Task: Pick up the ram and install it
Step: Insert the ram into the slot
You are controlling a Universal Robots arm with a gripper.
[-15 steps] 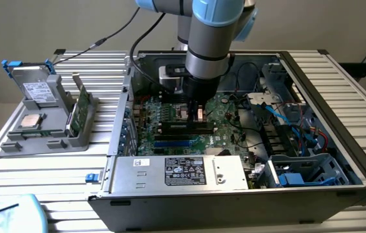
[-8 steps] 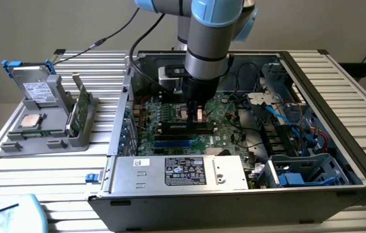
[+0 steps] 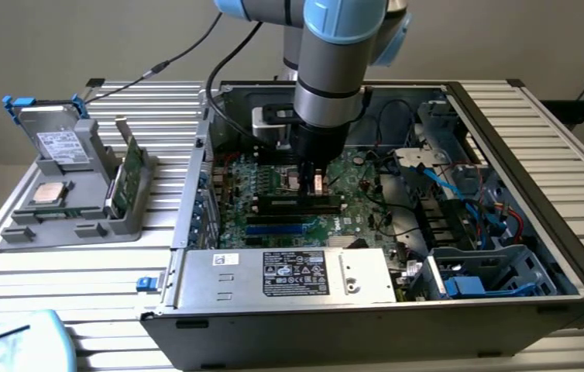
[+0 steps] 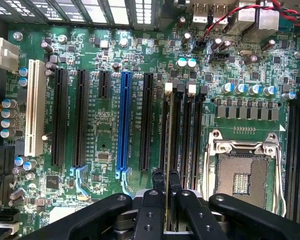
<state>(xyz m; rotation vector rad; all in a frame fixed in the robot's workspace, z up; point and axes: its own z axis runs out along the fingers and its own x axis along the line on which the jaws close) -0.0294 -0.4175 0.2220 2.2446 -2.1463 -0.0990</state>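
Ram (image 4: 166, 145) edge-on, clamped in the gripper (image 4: 165, 177) — lined up along black memory slots (image 4: 187, 135); green motherboard (image 4: 105, 125) beneath.

The ram (image 4: 167, 150) shows edge-on, its end buried between the tool's (image 4: 165, 176) fingers (image 4: 157, 184); the tool's body is cut off by the wrist view's edge. In the exterior view the arm (image 3: 338, 77) runs off the frame, and the label's (image 3: 295, 273) print is too small to read.
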